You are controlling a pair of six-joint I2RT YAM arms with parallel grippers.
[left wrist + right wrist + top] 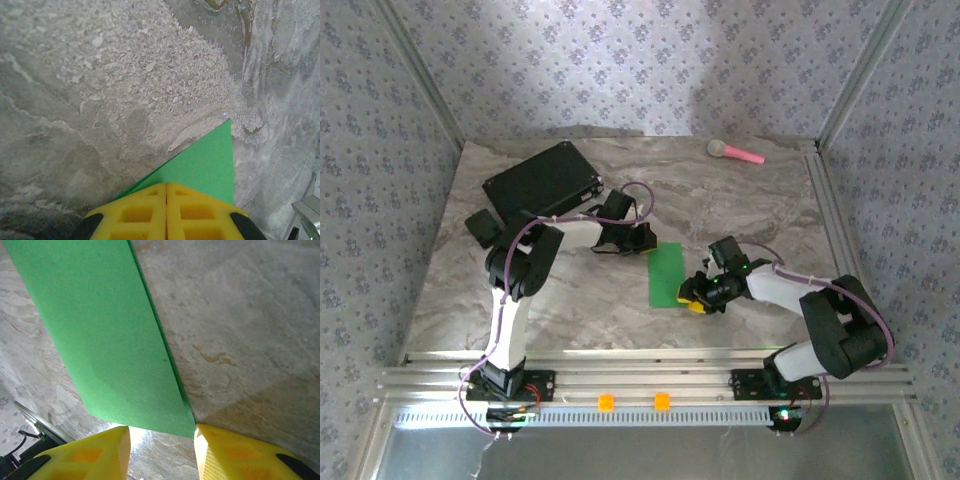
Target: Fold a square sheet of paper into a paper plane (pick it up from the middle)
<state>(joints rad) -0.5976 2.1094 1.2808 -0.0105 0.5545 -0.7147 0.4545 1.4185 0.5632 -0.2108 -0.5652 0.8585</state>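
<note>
A black case [545,176] lies at the far left of the marbled table [775,205]. To its right, the left gripper [642,240] sits at the far corner of the green paper [667,276]. Its wrist camera shows the yellow fingers [145,212] pressed flat together. A pointed corner of the paper [205,160] runs out from under them, but I cannot tell whether it is pinched or only pressed. The paper lies flat mid-table as a folded narrow strip. At its near corner the right gripper [698,298] stands partly open, with a finger [92,455] on each side of the corner [100,330], holding nothing. A pink-handled toy [735,152] lies far right.
</note>
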